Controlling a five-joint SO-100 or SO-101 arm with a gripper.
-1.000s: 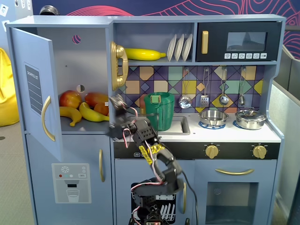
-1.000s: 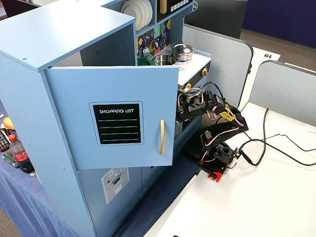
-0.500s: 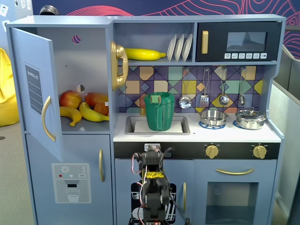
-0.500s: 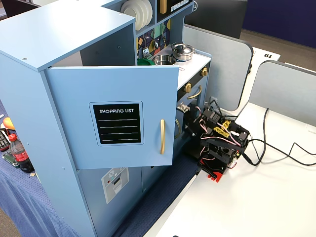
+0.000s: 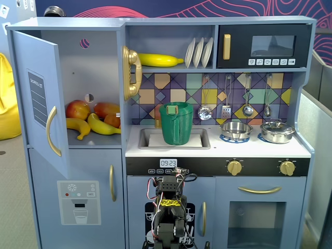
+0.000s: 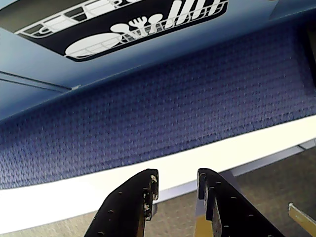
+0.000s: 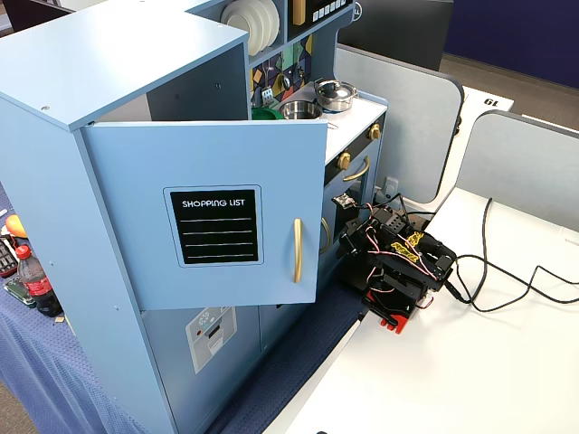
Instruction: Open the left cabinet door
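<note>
One left cabinet door [image 5: 39,98] stands swung wide at nine o'clock in a fixed view, its single gold handle [image 5: 51,130] free and the SHOPPING LIST chalkboard [image 7: 214,226] facing outward, so the opening looks done. The gripper [image 6: 177,183], folded low at six o'clock, is released, jaws slightly parted and empty; the best course is probably to stay clear of the door. Inside lie two bananas [image 5: 91,126] and about three apples [image 5: 77,109]; three plates [image 5: 199,52] stand at twelve.
</note>
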